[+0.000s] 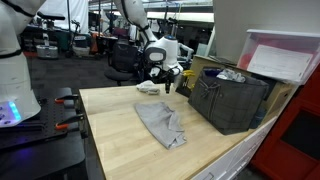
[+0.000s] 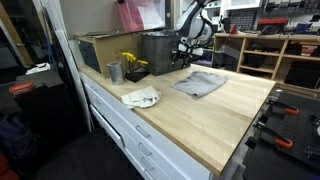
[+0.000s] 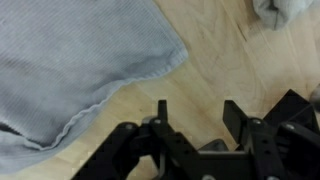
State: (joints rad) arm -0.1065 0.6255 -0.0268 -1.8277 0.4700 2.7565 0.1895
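At the left of the wrist view we see the gray cloth [image 3: 80, 60]. It is spread on the wooden tabletop [image 3: 200, 60], and its stitched hem runs down toward the lower left. Right of it, over bare wood, is the gripper [image 3: 197, 112]. Its two fingers [image 3: 160, 112] stand partly apart with nothing between them, so it holds nothing and hangs just beside the hem. A crumpled white rag [image 3: 285, 10] shows in the top right corner.

In an exterior view the white rag [image 1: 150, 88] lies near the far edge of the surface. The gray cloth [image 1: 160, 122] is flat and rumpled around the middle, and the gripper [image 1: 167, 85] hangs above its far end. A dark crate [image 1: 232, 100] stands at the right edge.

We judge the gray cloth to be light, soft and limp. It would sag and bunch when lifted, and it is not likely to slip or break. The hem nearest the fingers, or a raised wrinkle, looks like the best place to pinch, pressing down against the wood.
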